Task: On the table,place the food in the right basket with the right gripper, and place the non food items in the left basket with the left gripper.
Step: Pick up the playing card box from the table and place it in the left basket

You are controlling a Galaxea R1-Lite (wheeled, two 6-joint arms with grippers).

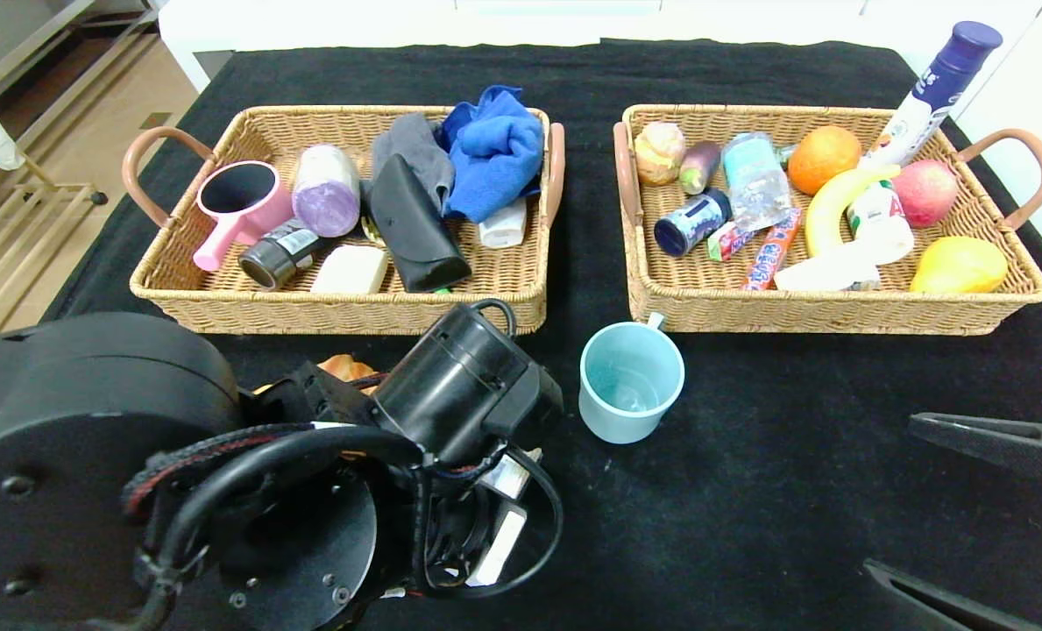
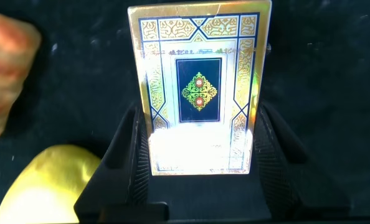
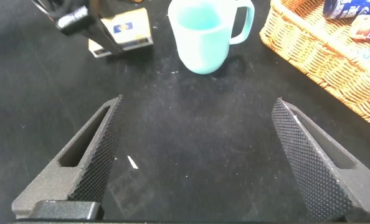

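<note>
My left gripper [image 2: 199, 109] is shut on the flat cream card box [image 2: 200, 87], one finger pressed against each long side. The box also shows in the right wrist view [image 3: 126, 31], low over the black cloth. A yellow lemon [image 2: 45, 183] and a striped croissant [image 2: 4, 74] lie close beside it; the croissant [image 1: 345, 368] peeks out behind my left arm [image 1: 450, 386]. The pale blue mug [image 1: 630, 381] stands upright in front of the gap between the baskets. My right gripper [image 3: 197, 106] hangs open and empty over bare cloth at the lower right [image 1: 889, 495].
The left basket [image 1: 336, 302] holds a pink cup, a purple roll, a blue cloth and a black case. The right basket [image 1: 836, 311] holds fruit, bottles and snack packs. The table [image 1: 748, 491] is bare cloth between the mug and the right gripper.
</note>
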